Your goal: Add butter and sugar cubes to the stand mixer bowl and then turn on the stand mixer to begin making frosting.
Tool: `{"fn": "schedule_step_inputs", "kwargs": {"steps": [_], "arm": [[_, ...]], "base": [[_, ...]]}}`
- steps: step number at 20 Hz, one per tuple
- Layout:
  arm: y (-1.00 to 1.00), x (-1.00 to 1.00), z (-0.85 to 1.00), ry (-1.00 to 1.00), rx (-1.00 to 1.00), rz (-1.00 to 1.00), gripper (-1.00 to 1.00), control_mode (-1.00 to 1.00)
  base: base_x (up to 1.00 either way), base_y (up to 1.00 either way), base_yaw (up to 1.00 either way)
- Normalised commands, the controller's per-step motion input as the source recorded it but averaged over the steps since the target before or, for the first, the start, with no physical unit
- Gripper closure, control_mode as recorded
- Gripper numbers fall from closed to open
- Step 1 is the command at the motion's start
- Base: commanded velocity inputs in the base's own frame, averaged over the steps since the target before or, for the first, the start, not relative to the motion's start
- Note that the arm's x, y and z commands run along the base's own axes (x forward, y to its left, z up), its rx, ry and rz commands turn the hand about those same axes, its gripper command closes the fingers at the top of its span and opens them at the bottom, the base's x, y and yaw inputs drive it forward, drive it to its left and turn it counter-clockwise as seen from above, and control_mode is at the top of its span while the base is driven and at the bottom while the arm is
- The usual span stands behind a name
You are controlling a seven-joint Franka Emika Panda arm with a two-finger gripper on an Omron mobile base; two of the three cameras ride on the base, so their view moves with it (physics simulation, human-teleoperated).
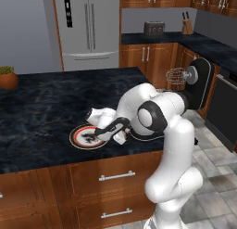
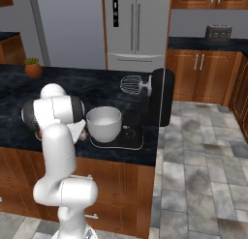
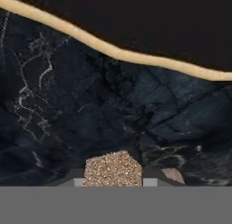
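A grainy sugar cube (image 3: 113, 169) sits between the jaws, their grip unclear.

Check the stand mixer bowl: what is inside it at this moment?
From the right base view the stand mixer bowl looks empty, with a pale bare inner wall; its bottom is hidden behind the near rim.

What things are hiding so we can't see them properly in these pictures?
- Butter: not made out on the plate in the left base view; the hand covers part of it.
- Gripper: its tips sit behind the white hand there, so whether it holds anything is unclear.
- Sugar cube: cut off by the bottom of the hand view.
- Inside of the mixer bowl: its near wall hides the bottom in the right base view.
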Motion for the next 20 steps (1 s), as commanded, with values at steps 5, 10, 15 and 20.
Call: {"fn": "schedule_step_inputs", "kwargs": {"steps": [5,10,15,20], "arm": [[0.09,-0.28,0.92,-0.13,0.04,0.0,1.0,-1.0],[0.0,-0.17,1.0,-0.05,0.03,0.0,1.0,-1.0],[0.0,-0.05,1.0,0.0,0.01,0.0,1.0,-1.0],[-0.1,0.0,0.78,0.0,0.0,0.0,1.0,-1.0]], "base": [[0.0,0.0,0.0],[0.0,0.0,0.0],[0.0,0.0,0.0],[0.0,0.0,0.0]]}}
